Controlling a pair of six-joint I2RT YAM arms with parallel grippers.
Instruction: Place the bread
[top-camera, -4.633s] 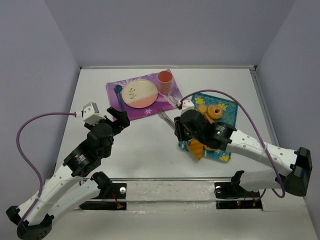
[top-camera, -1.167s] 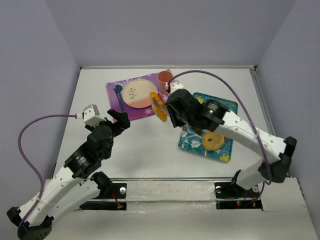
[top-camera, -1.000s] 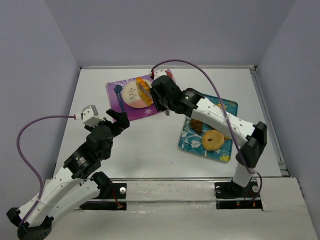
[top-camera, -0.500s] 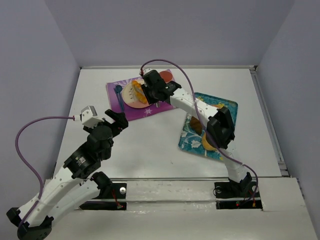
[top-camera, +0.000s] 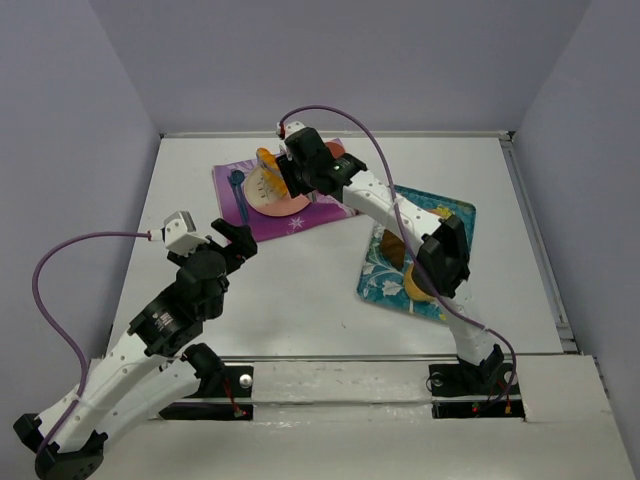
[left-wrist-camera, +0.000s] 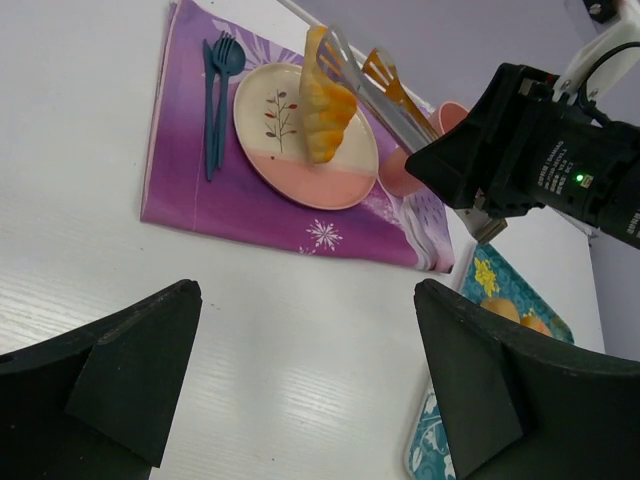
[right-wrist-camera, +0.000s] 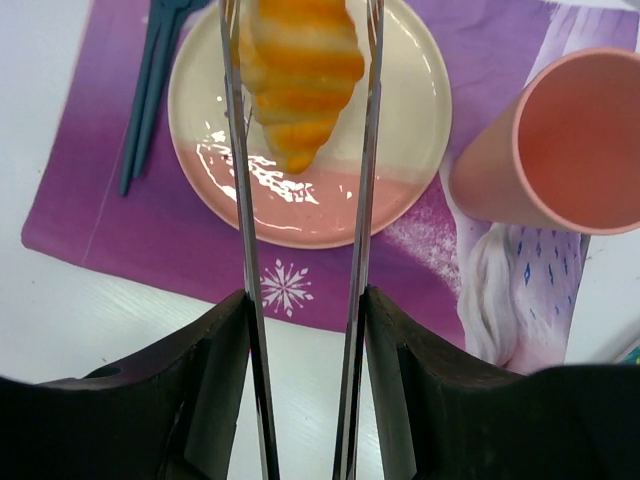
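The bread, a golden ridged croissant (right-wrist-camera: 298, 60), hangs end-down between the two metal arms of the tongs (right-wrist-camera: 235, 200) over the cream and pink plate (right-wrist-camera: 400, 120). Its lower tip is at or just above the plate; I cannot tell which. My right gripper (right-wrist-camera: 303, 300) is half open and opening, still holding the tongs, whose arms stand slightly off the croissant's sides. In the top view the croissant (top-camera: 268, 178) is above the plate (top-camera: 285, 205), with the right gripper (top-camera: 300, 170) beside it. My left gripper (left-wrist-camera: 305, 290) is open and holds nothing, well short of the plate (left-wrist-camera: 320, 185).
A pink cup (top-camera: 333, 152) stands right of the plate on the purple placemat (top-camera: 230, 205), and a blue fork and spoon (top-camera: 238, 195) lie left of it. A teal flowered tray (top-camera: 445, 215) holds a doughnut (top-camera: 412, 285), partly hidden by the right arm.
The right arm carried the croissant leftward from near the tray to over the plate. The tong arms have spread a little. The left arm has stayed still.
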